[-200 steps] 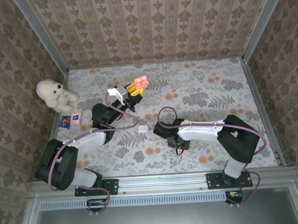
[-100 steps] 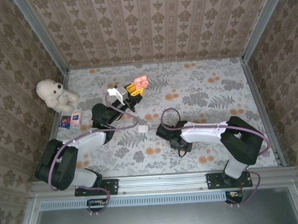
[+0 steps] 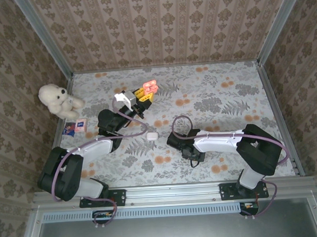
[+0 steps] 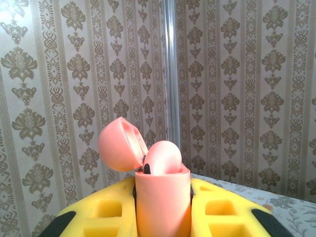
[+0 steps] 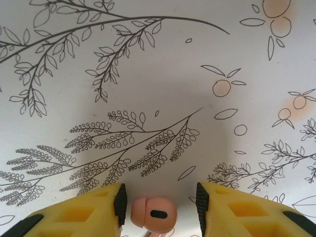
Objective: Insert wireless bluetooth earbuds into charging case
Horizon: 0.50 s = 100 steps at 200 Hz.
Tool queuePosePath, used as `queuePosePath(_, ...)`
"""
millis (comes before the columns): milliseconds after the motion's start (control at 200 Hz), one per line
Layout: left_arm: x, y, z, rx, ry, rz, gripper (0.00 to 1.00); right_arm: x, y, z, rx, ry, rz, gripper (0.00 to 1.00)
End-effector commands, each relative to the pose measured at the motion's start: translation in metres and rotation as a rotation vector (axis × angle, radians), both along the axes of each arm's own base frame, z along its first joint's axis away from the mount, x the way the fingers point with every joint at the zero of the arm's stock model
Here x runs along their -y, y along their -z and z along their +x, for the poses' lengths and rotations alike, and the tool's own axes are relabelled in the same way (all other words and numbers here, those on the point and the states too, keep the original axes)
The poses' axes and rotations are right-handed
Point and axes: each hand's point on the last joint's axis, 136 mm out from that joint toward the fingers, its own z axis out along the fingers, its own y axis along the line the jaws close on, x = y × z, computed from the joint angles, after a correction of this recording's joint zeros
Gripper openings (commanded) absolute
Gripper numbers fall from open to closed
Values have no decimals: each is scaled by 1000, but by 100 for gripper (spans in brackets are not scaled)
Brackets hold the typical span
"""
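The floral surface (image 3: 226, 88) is boxed in by patterned walls (image 3: 164, 28) at the back and both sides, with metal posts in the far corners. Its right half and far stretch lie open. A plush toy (image 3: 56, 100) and two small cards (image 3: 75, 126) crowd the left edge; any print on the cards is too small to read.

The left gripper (image 3: 143, 94) is raised and clamped on an orange-red case (image 4: 163, 202), lid tipped back, with a rounded pink shape in its mouth. A white case (image 3: 152, 134) sits between the arms.

The right gripper (image 5: 160, 200) is low over the surface, fingers apart on either side of an orange-red earbud (image 5: 154, 214) that lies flat between them, a gap on each side, gripping nothing.
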Motion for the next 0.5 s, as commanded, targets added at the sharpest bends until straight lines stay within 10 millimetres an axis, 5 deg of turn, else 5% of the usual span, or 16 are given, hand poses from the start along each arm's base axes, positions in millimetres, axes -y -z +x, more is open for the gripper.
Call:
queuePosePath(0,0,-13,-1,47,-2,-20,0,2,1,-6,-3,10,9,44)
queuePosePath(495,1,-12,0,45,-5,-20,0,1,7,-9,0,26,45,37)
